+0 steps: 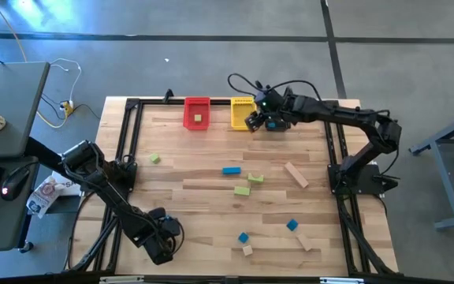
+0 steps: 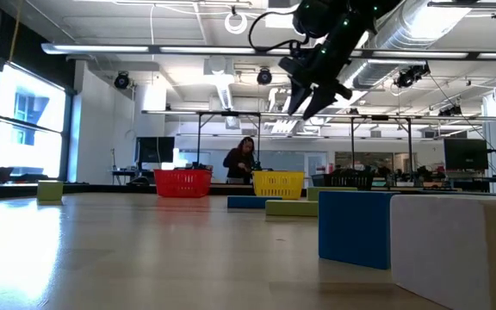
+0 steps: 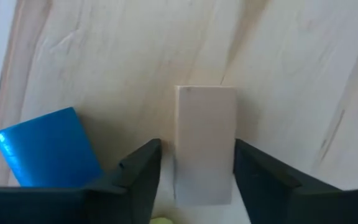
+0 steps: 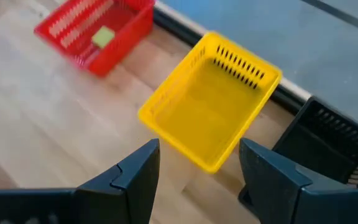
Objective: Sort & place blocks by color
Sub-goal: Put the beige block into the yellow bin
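My left gripper [image 1: 162, 246] hangs low near the table's front edge, left of centre, pointing down. In its wrist view a tan block [image 3: 205, 134] lies on the table between its open fingers, with a narrow gap beside one finger [image 3: 143, 163]. A blue block [image 3: 48, 146] lies just beside it. My right gripper [image 1: 257, 120] hovers open with nothing in it above the yellow bin [image 4: 213, 106] at the far edge. Green blocks [image 1: 242, 190], blue blocks [image 1: 232, 170] and tan blocks [image 1: 295, 174] lie scattered on the table. My left gripper comes at the tan block from above, with its fingers across the block's width, at its two long sides [image 3: 229, 155]. The block lies flat on the table. Whether either finger touches it, I cannot tell.
A red bin [image 1: 197, 110] at the far edge holds one green block [image 4: 103, 37]. A black bin [image 4: 334, 143] stands right of the yellow one. A black metal frame [image 1: 128, 134] runs along the table's sides. The near left of the table has free room.
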You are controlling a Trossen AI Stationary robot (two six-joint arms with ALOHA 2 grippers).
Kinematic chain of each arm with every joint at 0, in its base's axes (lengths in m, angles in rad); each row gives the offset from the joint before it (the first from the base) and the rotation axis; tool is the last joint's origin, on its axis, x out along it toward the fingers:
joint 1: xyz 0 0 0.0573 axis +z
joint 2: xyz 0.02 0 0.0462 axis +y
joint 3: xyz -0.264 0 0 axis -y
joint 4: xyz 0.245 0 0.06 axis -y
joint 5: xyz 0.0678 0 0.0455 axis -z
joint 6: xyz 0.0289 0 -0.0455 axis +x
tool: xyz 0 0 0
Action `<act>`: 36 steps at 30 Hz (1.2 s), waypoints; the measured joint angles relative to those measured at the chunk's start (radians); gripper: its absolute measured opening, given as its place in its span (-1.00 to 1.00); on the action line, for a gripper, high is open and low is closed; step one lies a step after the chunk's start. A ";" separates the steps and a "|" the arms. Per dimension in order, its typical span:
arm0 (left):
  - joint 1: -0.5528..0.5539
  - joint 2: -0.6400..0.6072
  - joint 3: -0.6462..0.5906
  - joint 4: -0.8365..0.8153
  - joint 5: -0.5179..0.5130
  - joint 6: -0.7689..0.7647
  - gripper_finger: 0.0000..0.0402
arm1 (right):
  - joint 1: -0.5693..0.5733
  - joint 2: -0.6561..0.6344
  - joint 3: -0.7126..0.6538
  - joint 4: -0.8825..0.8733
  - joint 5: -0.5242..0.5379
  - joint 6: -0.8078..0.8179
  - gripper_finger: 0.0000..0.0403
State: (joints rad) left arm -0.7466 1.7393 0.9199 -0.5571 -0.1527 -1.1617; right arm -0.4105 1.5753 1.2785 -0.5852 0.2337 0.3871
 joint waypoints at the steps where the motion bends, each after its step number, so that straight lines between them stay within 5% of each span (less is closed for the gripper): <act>1: -0.002 0.000 0.000 -0.001 -0.006 0.003 -0.23 | 0.010 0.000 0.000 -0.015 0.000 0.001 0.03; 5: -0.002 0.001 -0.001 0.002 -0.033 0.011 -0.52 | 0.055 0.000 0.000 -0.084 -0.001 0.004 0.03; 17: 0.021 0.008 -0.004 0.107 -0.168 0.042 -0.53 | 0.155 0.000 0.000 -0.269 0.095 -0.004 0.03; 36: 0.374 -0.096 -0.003 0.168 -0.449 0.391 -0.53 | 0.274 0.000 0.000 -0.205 -0.205 0.032 0.03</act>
State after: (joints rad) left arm -0.3724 1.6431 0.9169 -0.3892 -0.6013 -0.7704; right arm -0.1365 1.5749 1.2785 -0.7905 0.0282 0.4193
